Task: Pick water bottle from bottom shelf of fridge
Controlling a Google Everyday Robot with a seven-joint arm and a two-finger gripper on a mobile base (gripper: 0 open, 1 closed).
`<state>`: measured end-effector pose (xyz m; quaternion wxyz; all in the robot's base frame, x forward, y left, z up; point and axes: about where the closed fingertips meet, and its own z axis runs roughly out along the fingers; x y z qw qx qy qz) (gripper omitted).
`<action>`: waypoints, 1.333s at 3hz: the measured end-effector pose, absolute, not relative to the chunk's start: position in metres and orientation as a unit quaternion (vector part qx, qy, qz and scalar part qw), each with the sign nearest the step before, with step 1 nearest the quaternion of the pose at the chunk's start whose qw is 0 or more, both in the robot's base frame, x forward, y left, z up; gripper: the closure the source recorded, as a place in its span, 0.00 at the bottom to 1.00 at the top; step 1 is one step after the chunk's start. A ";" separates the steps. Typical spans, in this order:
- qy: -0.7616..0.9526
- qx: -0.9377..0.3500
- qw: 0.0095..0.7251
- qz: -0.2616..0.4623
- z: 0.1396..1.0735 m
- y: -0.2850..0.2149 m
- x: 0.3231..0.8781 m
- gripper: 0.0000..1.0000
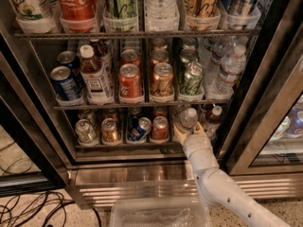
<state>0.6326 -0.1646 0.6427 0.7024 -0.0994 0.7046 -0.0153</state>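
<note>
Tool [189, 128] position: at the front of the bottom shelf [118, 147] of the fridge [142, 175], on the end of the white arm [208, 174] reaching up from the lower right. We find the water bottle [188, 117] upright directly at the tool, with its lower body hidden behind the tool and its white cap showing above. The tool grips the bottle. A red can [160, 127] stands just beside the bottle on the view's left, and a dark white-capped bottle [214, 118] stands on the right.
</note>
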 end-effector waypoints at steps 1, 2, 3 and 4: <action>0.690 -0.092 0.718 0.010 0.663 -0.165 0.625 1.00; 0.683 -0.094 0.724 0.029 0.677 -0.164 0.617 1.00; 0.708 -0.135 0.692 0.052 0.668 -0.158 0.597 1.00; 0.765 -0.175 0.613 0.097 0.630 -0.156 0.566 1.00</action>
